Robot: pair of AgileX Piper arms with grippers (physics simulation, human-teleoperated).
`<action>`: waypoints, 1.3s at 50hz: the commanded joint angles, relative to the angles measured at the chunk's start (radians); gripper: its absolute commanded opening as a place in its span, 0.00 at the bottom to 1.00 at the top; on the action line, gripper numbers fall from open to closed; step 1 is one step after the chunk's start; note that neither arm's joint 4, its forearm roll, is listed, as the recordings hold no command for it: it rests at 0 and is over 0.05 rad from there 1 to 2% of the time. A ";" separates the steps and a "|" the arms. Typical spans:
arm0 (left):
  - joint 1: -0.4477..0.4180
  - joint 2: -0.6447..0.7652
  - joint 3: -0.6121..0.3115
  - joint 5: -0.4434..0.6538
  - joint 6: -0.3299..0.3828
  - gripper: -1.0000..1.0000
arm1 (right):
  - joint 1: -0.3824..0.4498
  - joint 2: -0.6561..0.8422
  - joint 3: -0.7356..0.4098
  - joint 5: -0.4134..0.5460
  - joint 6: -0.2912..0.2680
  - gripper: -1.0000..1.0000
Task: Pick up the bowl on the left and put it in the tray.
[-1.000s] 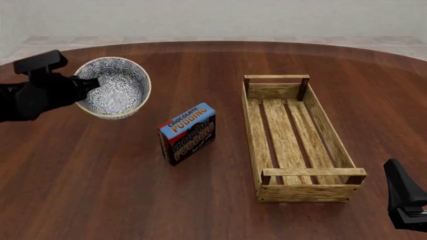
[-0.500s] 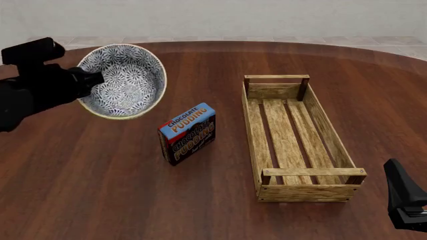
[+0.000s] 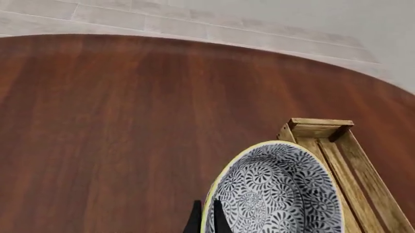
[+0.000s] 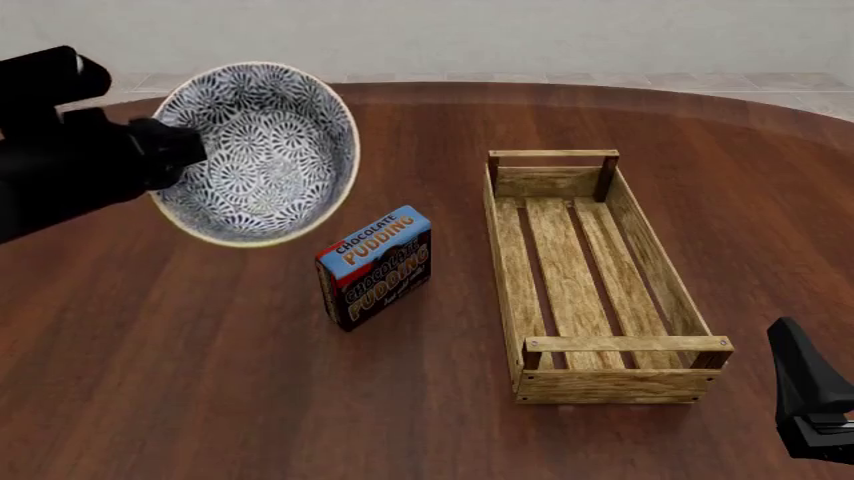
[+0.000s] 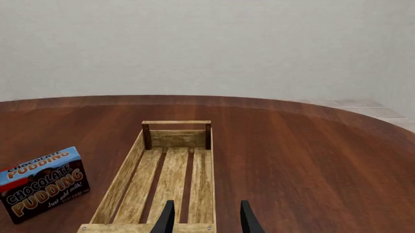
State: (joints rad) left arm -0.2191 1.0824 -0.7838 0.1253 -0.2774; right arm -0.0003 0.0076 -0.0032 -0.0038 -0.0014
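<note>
The left gripper was closed on the rim of the bowl, with one finger inside and one outside, as the left wrist view showed: the two dark fingertips pinched the cream-yellow edge. The bowl, with its dark-blue-and-white flower pattern, was lifted above the wooden table and tilted, so its opening faced partly toward the front camera. In the front view it hung at the left side, above and behind the chocolate pudding box, and well apart from the tray.

The tray, a long light-brown wooden crate with a slatted bottom, lay on the right half of the table, its long side running away from the arms. Nothing was inside it. The pudding box stood upright between the bowl and the tray, near the crate's left wall but not touching it.

The right gripper stayed low at the near end of the crate, its fingers held a little apart and holding nothing.
</note>
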 commanded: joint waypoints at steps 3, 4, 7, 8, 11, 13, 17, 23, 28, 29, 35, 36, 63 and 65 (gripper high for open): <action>-0.041 -0.095 -0.021 0.057 0.043 0.00 | 0.000 0.000 0.000 0.000 0.000 1.00; -0.053 -0.098 -0.020 0.062 0.031 0.00 | 0.000 0.000 0.000 0.000 0.000 1.00; -0.062 -0.112 -0.026 0.073 0.035 0.00 | 0.000 0.000 0.000 0.000 0.000 1.00; -0.064 -0.114 -0.029 0.077 0.039 0.00 | 0.000 0.000 0.000 0.000 0.000 1.00; -0.074 -0.117 -0.033 0.082 0.036 0.00 | 0.000 0.000 0.000 0.000 0.000 1.00; -0.085 -0.116 -0.037 0.086 0.038 0.00 | 0.000 0.000 0.000 0.000 0.000 1.00; -0.106 -0.113 -0.049 0.095 0.048 0.00 | 0.000 0.000 0.000 0.000 0.000 1.00; -0.132 -0.119 -0.059 0.107 0.052 0.00 | 0.000 0.000 0.000 0.000 0.000 1.00; -0.161 -0.136 -0.067 0.127 0.067 0.00 | 0.000 0.000 0.000 0.000 0.000 1.00; -0.165 -0.139 -0.069 0.130 0.066 0.00 | 0.000 0.000 0.000 0.000 0.000 1.00; -0.190 -0.148 -0.079 0.145 0.075 0.00 | 0.000 0.000 0.000 0.000 0.000 1.00; -0.196 -0.150 -0.082 0.148 0.076 0.00 | 0.000 0.000 0.000 0.000 0.000 1.00; -0.331 -0.138 -0.084 0.117 0.032 0.00 | 0.000 0.000 0.000 0.000 0.000 1.00; -0.335 -0.138 -0.085 0.116 0.024 0.00 | 0.000 0.000 0.000 0.000 0.000 1.00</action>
State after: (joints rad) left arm -0.5054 0.9506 -0.8625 0.2540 -0.2342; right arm -0.0004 0.0076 -0.0032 -0.0038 -0.0015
